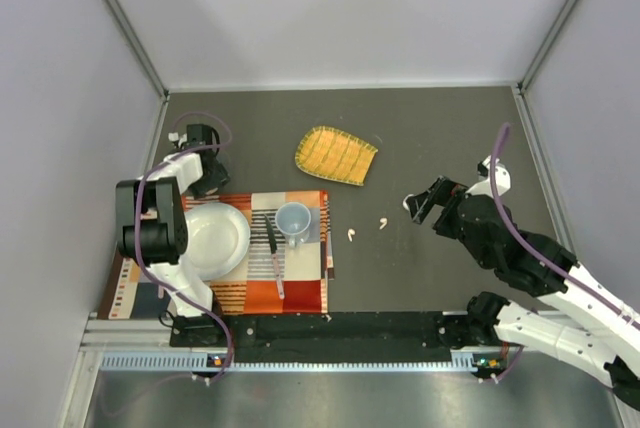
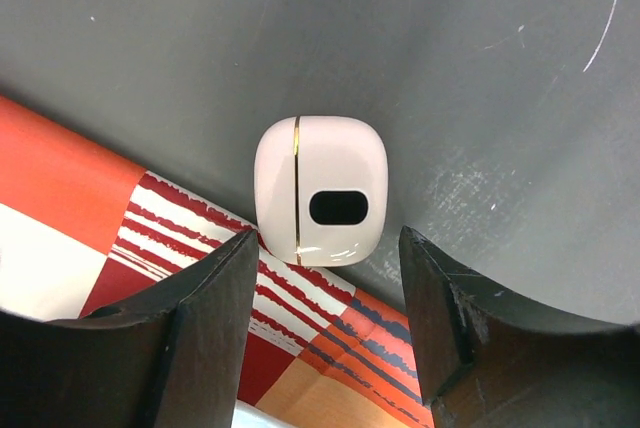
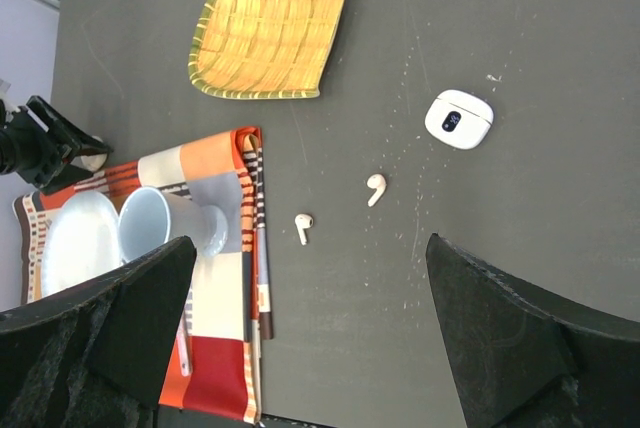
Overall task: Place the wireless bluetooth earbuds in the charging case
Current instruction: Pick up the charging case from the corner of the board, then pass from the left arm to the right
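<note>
Two tiny white earbuds lie on the dark table right of the placemat, one [image 1: 352, 234] [image 3: 303, 227] nearer the mat, the other [image 1: 383, 223] [image 3: 375, 188] further right. No other earbuds show. A white charging case [image 3: 458, 118] [image 1: 408, 200] with a dark window lies shut beyond them, by my right gripper [image 1: 425, 198] [image 3: 310, 248], which is open, empty and raised above the table. A second shut white case [image 2: 320, 191] with a gold seam lies at the placemat's edge. My left gripper [image 2: 328, 248] [image 1: 208, 180] is open, its fingertips just short of that case.
A striped orange placemat [image 1: 300, 293] holds a white plate [image 1: 215, 238], a pale blue cup [image 1: 293, 220] and a dark-handled utensil [image 1: 274, 253]. A yellow woven basket [image 1: 336, 155] lies behind it. Grey walls close in the table on three sides.
</note>
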